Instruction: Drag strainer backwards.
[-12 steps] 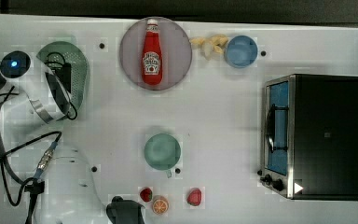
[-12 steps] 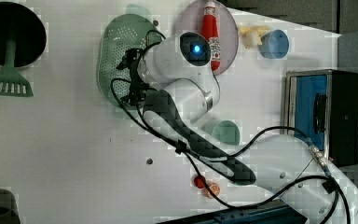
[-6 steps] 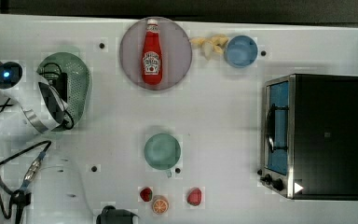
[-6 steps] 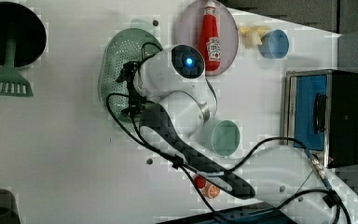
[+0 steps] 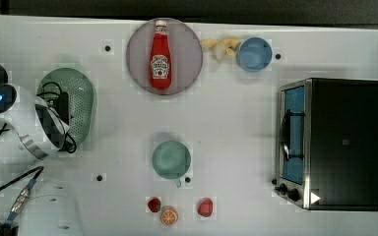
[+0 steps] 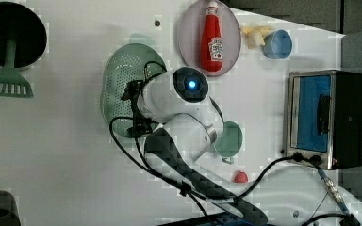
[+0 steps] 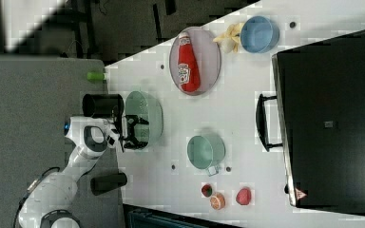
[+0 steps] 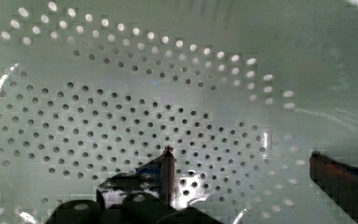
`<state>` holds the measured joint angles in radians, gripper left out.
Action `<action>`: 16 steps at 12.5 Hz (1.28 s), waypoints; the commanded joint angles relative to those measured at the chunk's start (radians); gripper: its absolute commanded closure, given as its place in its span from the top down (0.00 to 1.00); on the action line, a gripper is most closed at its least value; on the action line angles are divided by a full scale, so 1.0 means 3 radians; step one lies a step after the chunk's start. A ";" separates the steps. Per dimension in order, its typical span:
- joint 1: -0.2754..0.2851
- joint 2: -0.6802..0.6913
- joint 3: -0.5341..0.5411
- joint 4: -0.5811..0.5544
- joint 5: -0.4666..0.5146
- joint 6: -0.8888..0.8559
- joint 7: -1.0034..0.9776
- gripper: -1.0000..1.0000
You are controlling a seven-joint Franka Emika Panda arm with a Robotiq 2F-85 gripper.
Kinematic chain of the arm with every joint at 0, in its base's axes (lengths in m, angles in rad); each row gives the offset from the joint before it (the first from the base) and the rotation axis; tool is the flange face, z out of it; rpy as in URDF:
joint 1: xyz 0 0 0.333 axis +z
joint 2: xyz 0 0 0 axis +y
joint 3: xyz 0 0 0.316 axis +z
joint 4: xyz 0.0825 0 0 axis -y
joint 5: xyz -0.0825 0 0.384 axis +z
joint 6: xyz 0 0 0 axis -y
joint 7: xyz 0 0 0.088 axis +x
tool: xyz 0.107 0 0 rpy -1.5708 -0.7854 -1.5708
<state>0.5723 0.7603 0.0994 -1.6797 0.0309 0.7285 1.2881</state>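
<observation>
The strainer (image 5: 82, 101) is a pale green oval colander dotted with small holes, lying near the top view's left edge. In the left view the strainer (image 6: 118, 70) is partly covered by the white arm. My gripper (image 5: 61, 112) reaches down into its basin. In the wrist view the strainer (image 8: 121, 93) lies close under the gripper (image 8: 251, 175). The gripper is open: one dark fingertip (image 8: 168, 165) rests against the perforated floor and the other fingertip (image 8: 340, 179) stands far off by the wall. Nothing is held between them. The right view shows the gripper (image 7: 130, 130) inside the strainer (image 7: 148, 111).
A grey plate (image 5: 189, 49) holds a ketchup bottle (image 5: 160, 56). Near it are a blue cup (image 5: 254, 54) and a green handled cup (image 5: 171, 160). A toaster oven (image 5: 332, 142) stands at the top view's right. Small fruit pieces (image 5: 169, 215) lie low. A black cylinder (image 7: 102, 105) stands beside the strainer.
The strainer has slid towards the top view's bottom, together with the gripper inside it. The arm's wrist has moved towards the top view's left and down. The fingers stayed open.
</observation>
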 commanded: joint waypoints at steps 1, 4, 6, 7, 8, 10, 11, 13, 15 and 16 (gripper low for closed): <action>0.0148 -0.0207 0.0026 -0.0213 0.0009 0.0077 0.0223 1.00; 0.0234 -0.0349 0.0026 -0.0431 0.0010 0.0079 0.0345 1.00; 0.0294 -0.0430 0.0027 -0.0565 0.0010 0.0083 0.0394 1.00; 0.0326 -0.0462 0.0027 -0.0622 0.0011 0.0090 0.0394 1.00; 0.0357 -0.0495 0.0027 -0.0681 0.0019 0.0091 0.0407 1.00; 0.0432 -0.0560 0.0027 -0.0797 0.0048 0.0131 0.0463 1.00; 0.0470 -0.0594 0.0027 -0.0856 0.0074 0.0141 0.0494 1.00; 0.0547 -0.0660 0.0027 -0.0964 0.0094 0.0143 0.0511 1.00; 0.0615 -0.0730 0.0027 -0.1075 0.0136 0.0144 0.0515 1.00; 0.0648 -0.0772 0.0027 -0.1134 0.0205 0.0145 0.0525 1.00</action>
<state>0.7368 0.5659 0.1152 -2.0098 0.0637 0.7671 1.3848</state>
